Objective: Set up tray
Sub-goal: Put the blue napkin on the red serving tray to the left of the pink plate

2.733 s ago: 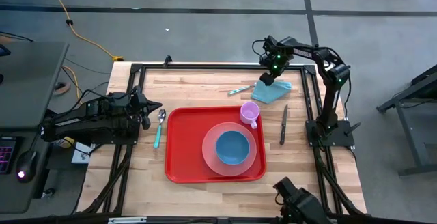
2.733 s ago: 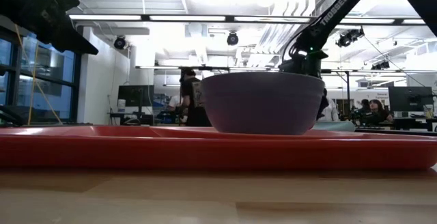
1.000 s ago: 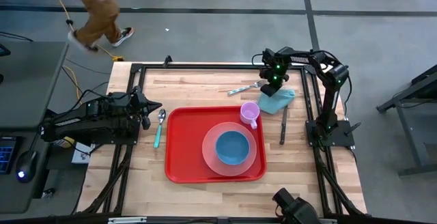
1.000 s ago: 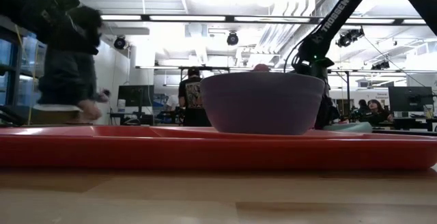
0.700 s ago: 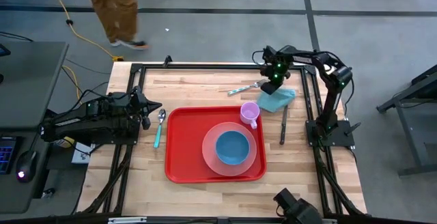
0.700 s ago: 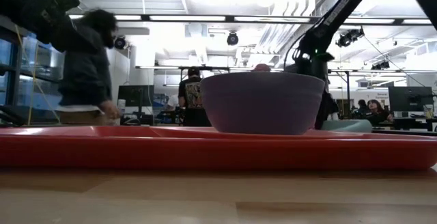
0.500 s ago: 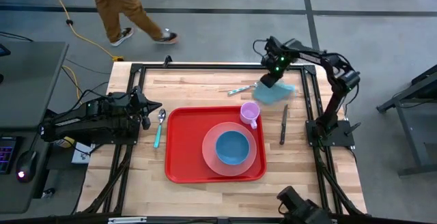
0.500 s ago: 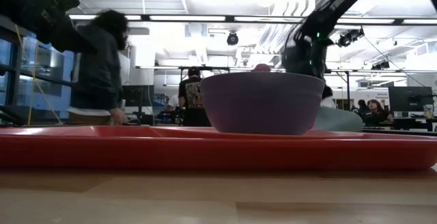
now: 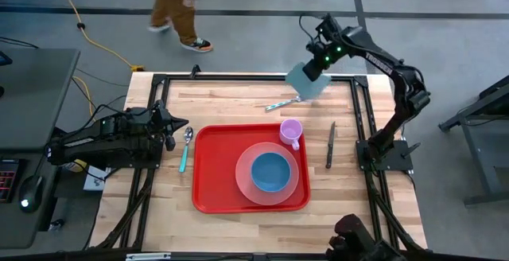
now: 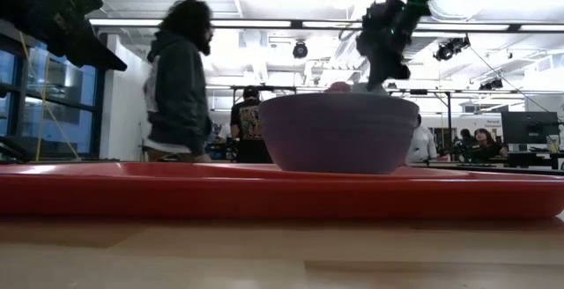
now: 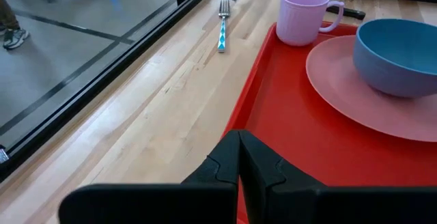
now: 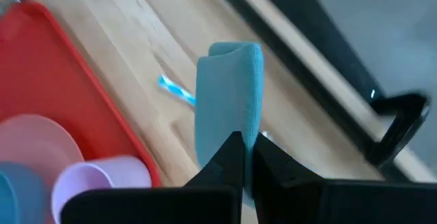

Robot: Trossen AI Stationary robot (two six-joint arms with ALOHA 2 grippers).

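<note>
One tray [image 9: 213,188], one plate [image 9: 246,171], bowl [image 9: 271,172], mug [image 9: 290,131], fork [image 9: 281,103].

In the low view the red tray [image 10: 282,192] is cut off at both side edges, and the plate and whatever lies behind the purple bowl [image 10: 339,132] are hidden by it. The right gripper [image 10: 385,76] is only partly seen there, cut off by the top edge, its fingertips showing just above the bowl's rim. In the right wrist view the blue cloth [image 12: 232,101] is blurred, and most of the fork [image 12: 176,90] is hidden behind it. The person [image 9: 179,6] is cut off by the top edge of the high view. In the left wrist view the blue bowl [image 11: 399,54] is cropped at the picture's edge.
</note>
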